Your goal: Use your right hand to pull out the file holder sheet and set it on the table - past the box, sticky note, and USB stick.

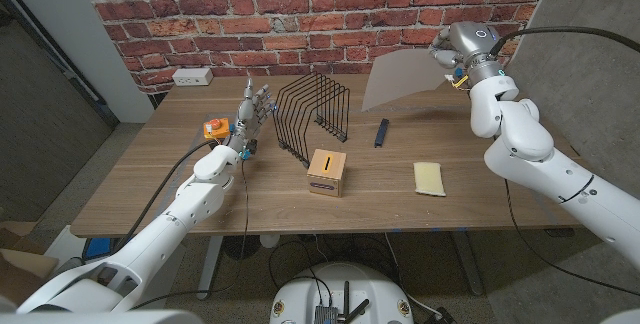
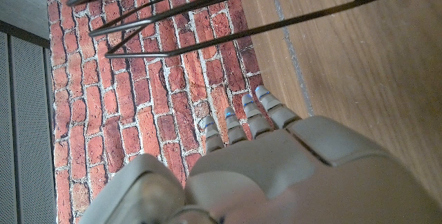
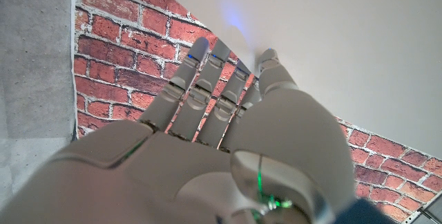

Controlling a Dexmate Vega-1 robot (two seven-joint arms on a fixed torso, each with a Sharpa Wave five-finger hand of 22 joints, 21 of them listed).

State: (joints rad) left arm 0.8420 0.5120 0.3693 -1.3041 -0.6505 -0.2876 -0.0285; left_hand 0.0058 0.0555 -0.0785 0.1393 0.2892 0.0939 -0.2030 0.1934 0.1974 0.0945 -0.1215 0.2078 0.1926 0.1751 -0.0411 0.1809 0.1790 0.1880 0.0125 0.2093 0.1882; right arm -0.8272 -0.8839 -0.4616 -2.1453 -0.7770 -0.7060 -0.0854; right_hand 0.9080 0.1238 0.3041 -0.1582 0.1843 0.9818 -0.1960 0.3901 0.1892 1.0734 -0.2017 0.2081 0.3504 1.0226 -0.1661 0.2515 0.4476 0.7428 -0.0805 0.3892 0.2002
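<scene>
The robot's right arm reached up and back over the far right of the wooden table (image 1: 180, 179), its right hand (image 1: 447, 56) raised well above the surface and gripping one corner of the translucent sheet (image 1: 400, 79). The sheet hung in the air, tilted, in front of the brick wall (image 1: 300, 9), apart from the black wire file holder (image 1: 312, 119) that stood near the table's middle. In the right wrist view the fingers (image 3: 207, 79) lay pressed against the pale sheet (image 3: 345, 44).

The left hand (image 1: 250, 114) stood upright just beside the file holder's left side, fingers extended and holding nothing; the left wrist view showed its fingertips (image 2: 242, 120) pointing past the holder's wires (image 2: 193, 10).

On the table lay a small cardboard box (image 1: 327, 172) in front of the holder, a yellow sticky note (image 1: 430, 177) to its right, and a dark USB stick (image 1: 381, 132) behind and between them.
</scene>
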